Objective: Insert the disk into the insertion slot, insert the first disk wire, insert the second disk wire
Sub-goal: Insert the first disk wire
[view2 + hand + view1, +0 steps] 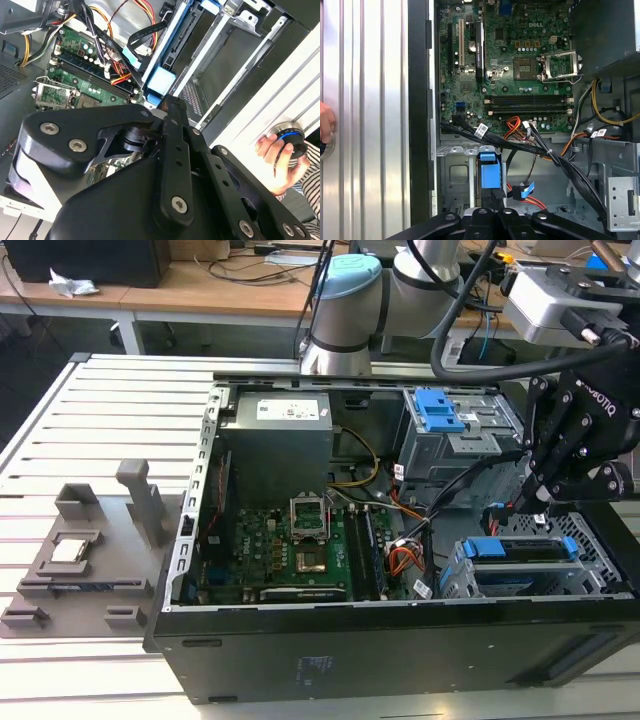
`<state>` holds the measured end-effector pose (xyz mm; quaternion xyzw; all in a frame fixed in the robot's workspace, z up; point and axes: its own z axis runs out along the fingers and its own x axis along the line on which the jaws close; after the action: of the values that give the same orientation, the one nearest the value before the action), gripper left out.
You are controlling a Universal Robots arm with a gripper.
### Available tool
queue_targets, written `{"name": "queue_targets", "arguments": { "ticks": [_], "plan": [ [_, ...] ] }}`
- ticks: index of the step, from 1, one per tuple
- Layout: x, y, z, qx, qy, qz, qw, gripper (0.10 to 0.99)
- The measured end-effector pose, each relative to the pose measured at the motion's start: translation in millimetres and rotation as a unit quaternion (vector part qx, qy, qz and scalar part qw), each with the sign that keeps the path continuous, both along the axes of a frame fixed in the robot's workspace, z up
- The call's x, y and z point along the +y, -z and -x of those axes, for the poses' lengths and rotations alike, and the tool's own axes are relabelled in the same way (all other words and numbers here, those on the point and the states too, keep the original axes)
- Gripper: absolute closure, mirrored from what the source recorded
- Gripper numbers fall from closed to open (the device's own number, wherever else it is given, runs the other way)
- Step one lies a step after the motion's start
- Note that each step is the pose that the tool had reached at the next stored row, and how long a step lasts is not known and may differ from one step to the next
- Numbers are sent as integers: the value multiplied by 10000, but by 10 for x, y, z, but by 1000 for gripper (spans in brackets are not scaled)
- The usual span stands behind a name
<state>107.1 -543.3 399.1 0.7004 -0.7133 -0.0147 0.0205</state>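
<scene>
- Table (110, 420) of ribbed aluminium carries the whole scene.
- Computer case (400, 660), black and lying open on its side, takes up the table's middle and the exterior view's right.
- Arm (345, 300) stands behind the far wall of the case and reaches over toward the exterior view's right.
- Power supply (275, 440), a grey box, sits against the far wall, and the green motherboard (290, 545) lies on its near side.
- Grey holder (80, 550) rests on the table at the exterior view's left, apart from the case.
- Taller cage (440, 420) with a blue latch fills the far right corner of the case.
- Insertion slot (455, 578), the low grey perforated cage, sits in the near right corner.
- Disk (520, 555) already lies inside that slot, with its blue carrier showing at the end that faces the motherboard.
- Gripper (530, 495) hangs just above the far side of the slot. In the first wrist view its fingers are drawn close, and a black disk wire (495, 195) runs between them just beside the carrier's blue tab (488, 172).
- Hand (275, 155) of a person rests on a round button (291, 137) on the table outside the case.
</scene>
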Motion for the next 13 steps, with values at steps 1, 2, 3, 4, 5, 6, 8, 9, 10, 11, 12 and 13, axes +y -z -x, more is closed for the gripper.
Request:
{"name": "queue_targets", "arguments": {
  "ticks": [1,2,3,4,5,6,8,9,10,11,12,13],
  "plan": [
    [0,0,0,0,0,0,10000,980],
    [0,0,0,0,0,0,10000,980],
    [0,0,0,0,0,0,10000,980],
    [0,1,-25,0,-1,0,10000,980],
    [0,1,-94,0,0,1,10000,980],
    [1,2,-136,0,0,0,10000,980],
    [5,2,-220,0,0,1,10000,980],
    [8,2,-259,1,0,1,10000,980],
    [11,3,-296,0,0,0,10000,980],
    [13,4,-319,0,0,0,10000,980],
    [17,5,-364,0,0,0,10000,980],
    [21,7,-396,0,0,0,10000,980]
  ]
}}
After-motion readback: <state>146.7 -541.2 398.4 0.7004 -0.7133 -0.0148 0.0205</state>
